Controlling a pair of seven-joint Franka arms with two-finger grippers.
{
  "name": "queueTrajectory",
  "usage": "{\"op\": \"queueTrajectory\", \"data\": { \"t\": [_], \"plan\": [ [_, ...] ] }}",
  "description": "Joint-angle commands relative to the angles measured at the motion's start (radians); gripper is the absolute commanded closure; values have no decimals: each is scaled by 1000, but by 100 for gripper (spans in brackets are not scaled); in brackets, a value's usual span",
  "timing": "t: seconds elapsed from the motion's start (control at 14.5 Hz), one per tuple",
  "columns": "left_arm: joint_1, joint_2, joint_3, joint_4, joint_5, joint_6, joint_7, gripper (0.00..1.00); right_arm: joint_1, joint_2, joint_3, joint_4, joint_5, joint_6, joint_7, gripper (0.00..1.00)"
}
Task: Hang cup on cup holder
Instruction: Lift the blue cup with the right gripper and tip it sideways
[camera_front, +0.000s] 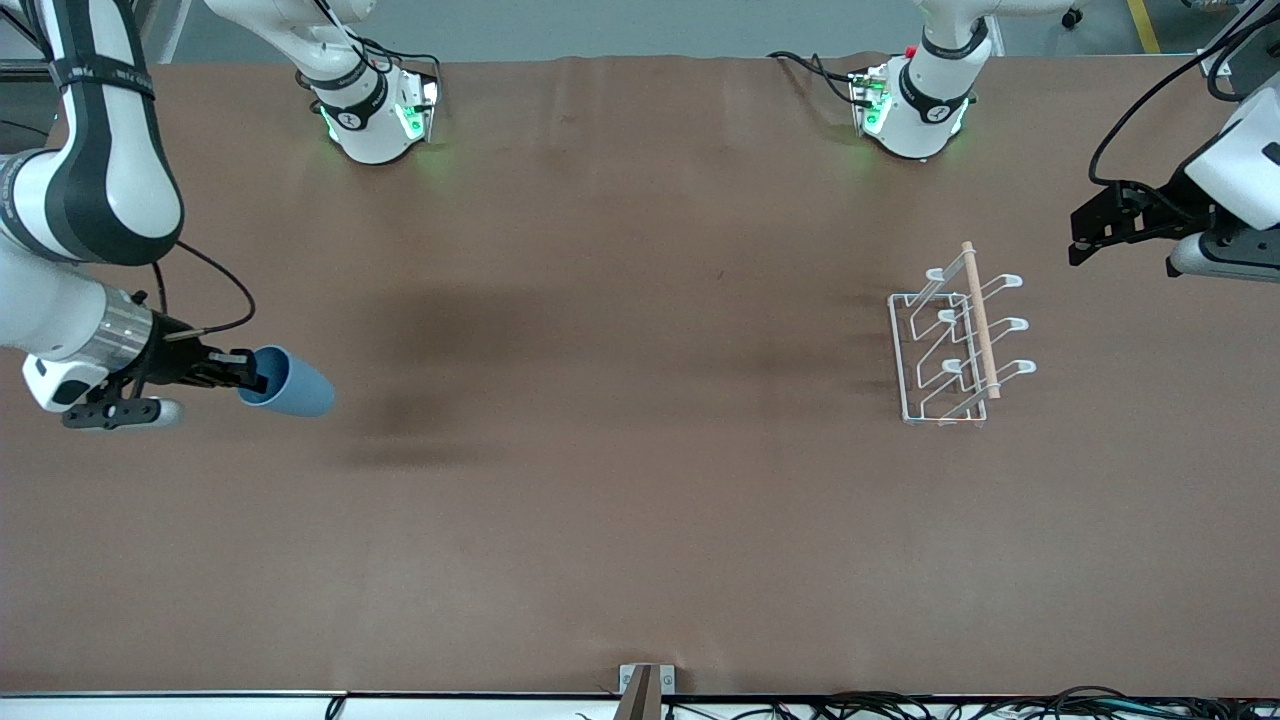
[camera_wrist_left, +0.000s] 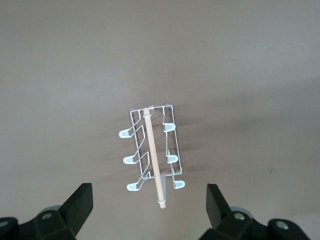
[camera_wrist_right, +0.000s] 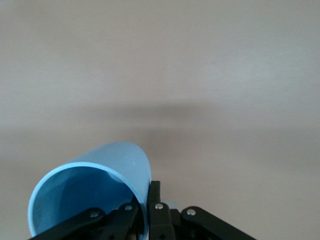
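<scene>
The light-blue cup (camera_front: 292, 383) is held on its side, above the table, at the right arm's end. My right gripper (camera_front: 250, 377) is shut on its rim, one finger inside and one outside; the right wrist view shows the cup's open mouth (camera_wrist_right: 90, 192) pinched at my fingers (camera_wrist_right: 155, 200). The white wire cup holder (camera_front: 955, 340) with its wooden rod stands on the table toward the left arm's end. My left gripper (camera_front: 1085, 235) hangs open and empty above the table near the holder; in the left wrist view the holder (camera_wrist_left: 152, 155) shows between my spread fingers (camera_wrist_left: 80, 202).
The brown table cover (camera_front: 620, 450) fills most of the front view. The two arm bases (camera_front: 375, 115) stand along the table's edge farthest from the front camera. Cables lie along the nearest edge.
</scene>
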Motion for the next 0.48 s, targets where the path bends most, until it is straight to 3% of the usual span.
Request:
{"op": "queueTrajectory", "data": {
  "t": [0.0,0.14,0.28,0.41],
  "plan": [
    [-1,9,-8,18,11,7,125,0,-9,-16,39,-32,202,-15,-7,100],
    [-1,12,-43,21,8,12,251,0,-2,-4,70,-43,332,-12,-36,100],
    [-10,14,-57,23,8,12,383,0,16,9,124,-44,516,-1,-64,100],
    [-19,18,-80,21,-1,12,466,0,28,24,173,-44,614,7,-64,100]
  ]
}}
